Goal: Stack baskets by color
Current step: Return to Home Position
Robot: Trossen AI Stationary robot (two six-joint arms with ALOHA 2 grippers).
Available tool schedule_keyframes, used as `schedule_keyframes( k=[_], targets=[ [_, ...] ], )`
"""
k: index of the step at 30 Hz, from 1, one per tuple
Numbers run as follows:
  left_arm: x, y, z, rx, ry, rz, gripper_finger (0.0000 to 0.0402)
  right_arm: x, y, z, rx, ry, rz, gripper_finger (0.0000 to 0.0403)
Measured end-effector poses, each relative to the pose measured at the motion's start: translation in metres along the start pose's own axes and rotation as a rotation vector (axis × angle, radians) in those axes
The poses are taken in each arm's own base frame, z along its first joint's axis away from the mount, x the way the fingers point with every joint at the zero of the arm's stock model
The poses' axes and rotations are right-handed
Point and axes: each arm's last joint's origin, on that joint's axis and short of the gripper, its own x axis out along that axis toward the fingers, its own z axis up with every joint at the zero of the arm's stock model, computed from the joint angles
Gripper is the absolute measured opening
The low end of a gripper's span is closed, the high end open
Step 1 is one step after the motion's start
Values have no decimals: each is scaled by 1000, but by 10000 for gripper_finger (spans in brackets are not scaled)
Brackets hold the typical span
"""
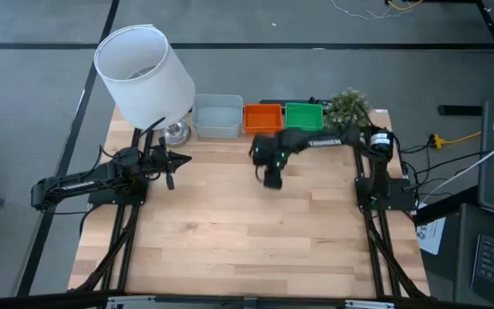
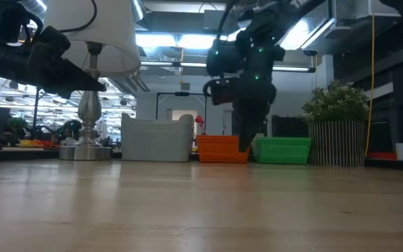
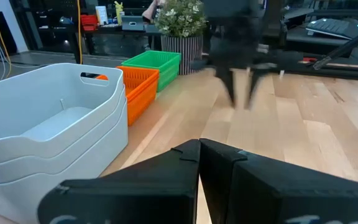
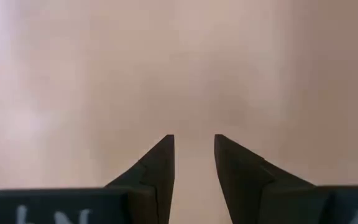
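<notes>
At the back edge of the table (image 1: 247,249): grey baskets (image 1: 217,116), orange baskets (image 1: 262,118), green baskets (image 1: 304,115), stacked side by side. Likely light, stiff plastic; pinch a rim. Right claw (image 1: 271,178) hovers in front, narrowly parted, empty; left claw (image 1: 178,159) closed, by the lamp (image 1: 144,73).

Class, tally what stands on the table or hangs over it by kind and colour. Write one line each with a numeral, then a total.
Pale grey basket stack: 1
Orange basket stack: 1
Green basket stack: 1
Lamp: 1
Potted plant: 1
Grippers: 2, the left gripper and the right gripper
Total: 7
</notes>
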Motion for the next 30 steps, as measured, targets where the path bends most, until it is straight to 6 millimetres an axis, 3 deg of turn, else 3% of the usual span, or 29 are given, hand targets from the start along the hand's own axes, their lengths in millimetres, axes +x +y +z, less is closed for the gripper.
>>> schedule_keyframes(
  k=[3, 6, 12, 17, 24, 30],
  targets=[
    [0, 0, 0, 0, 0, 0, 0, 5, 17, -12, -13, -11, 1, 114],
    [0, 0, 0, 0, 0, 0, 0, 5, 24, -29, -29, -149, -51, 114],
    [0, 0, 0, 0, 0, 0, 0, -6, 44, -96, 11, -383, -18, 114],
    [0, 0, 0, 0, 0, 0, 0, -9, 59, -151, 30, -547, -103, 114],
    [0, 0, 0, 0, 0, -2, 0, -20, 55, -202, 41, -889, -93, 114],
    [0, 0, 0, 0, 0, -3, 0, -14, 49, -236, 129, -1050, 3, 114]
  ],
)
